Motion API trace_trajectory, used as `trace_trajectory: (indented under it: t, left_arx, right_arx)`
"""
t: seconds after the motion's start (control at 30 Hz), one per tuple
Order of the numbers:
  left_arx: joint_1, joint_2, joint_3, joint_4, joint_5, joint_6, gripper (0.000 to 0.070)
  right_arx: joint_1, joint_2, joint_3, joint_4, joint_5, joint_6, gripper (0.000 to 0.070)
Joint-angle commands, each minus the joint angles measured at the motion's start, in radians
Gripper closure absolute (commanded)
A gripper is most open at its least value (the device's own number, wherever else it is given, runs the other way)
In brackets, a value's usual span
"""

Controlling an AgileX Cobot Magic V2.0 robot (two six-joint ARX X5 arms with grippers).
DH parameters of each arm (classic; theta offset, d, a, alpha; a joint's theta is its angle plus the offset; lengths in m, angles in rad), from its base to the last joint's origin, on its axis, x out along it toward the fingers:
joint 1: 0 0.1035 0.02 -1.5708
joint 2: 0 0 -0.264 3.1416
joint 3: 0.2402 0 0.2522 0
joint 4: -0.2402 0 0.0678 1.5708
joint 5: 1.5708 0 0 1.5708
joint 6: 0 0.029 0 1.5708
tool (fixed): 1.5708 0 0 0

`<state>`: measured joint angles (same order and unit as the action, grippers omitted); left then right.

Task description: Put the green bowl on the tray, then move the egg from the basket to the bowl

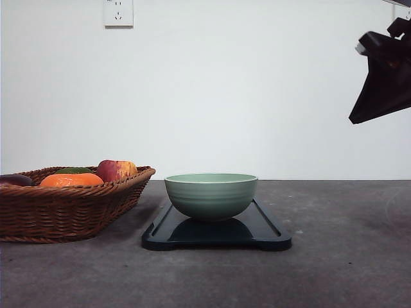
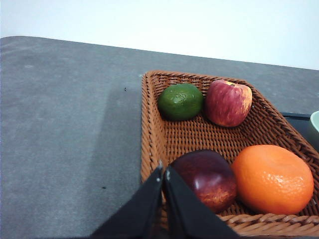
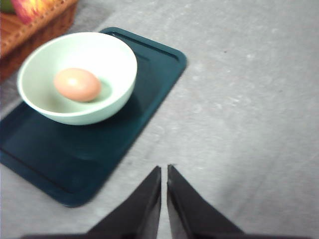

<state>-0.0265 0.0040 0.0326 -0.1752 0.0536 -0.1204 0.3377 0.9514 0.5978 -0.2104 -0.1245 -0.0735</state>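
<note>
Bare white wall, grey worktop (image 1: 334, 276). The bowl (image 1: 210, 196) sits mid-tray (image 1: 270, 234), cradling the egg (image 3: 77, 84); the basket (image 1: 64, 208) is at nine o'clock. Both tools, left (image 2: 164, 172) and right (image 3: 164, 172), are closed, empty; job looks finished.

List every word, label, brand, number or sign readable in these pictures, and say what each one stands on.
None can be read.
The wall socket shows only its slots, with no lettering.
The green bowl, tray, basket, egg and fruit bear no print.
</note>
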Motion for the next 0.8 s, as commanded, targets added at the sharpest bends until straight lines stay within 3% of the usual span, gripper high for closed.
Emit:
trace_trajectory:
  t: [0.0, 0.07, 0.37, 0.67, 0.77]
  left_arx:
    - [0.001, 0.000, -0.019, 0.016, -0.003, -0.001, 0.0700]
    - [0.001, 0.000, -0.019, 0.016, -0.003, -0.001, 0.0700]
    - [0.001, 0.000, -0.019, 0.016, -0.002, -0.001, 0.0700]
    - [0.001, 0.000, -0.019, 0.016, -0.002, -0.001, 0.0700]
    - [0.001, 0.000, -0.019, 0.015, -0.002, -0.001, 0.0700]
  right_arx:
    - [-0.007, -0.002, -0.003, 0.017, 0.034, -0.032, 0.0689]
    - [-0.031, -0.030, -0.041, 0.057, 0.074, -0.032, 0.0689]
    - [-0.160, -0.360, -0.366, 0.316, 0.074, 0.008, 0.0689]
    - [-0.296, -0.743, -0.579, 0.329, 0.073, 0.096, 0.0689]
    - [-0.316, -0.827, -0.586, 0.246, 0.074, 0.111, 0.0689]
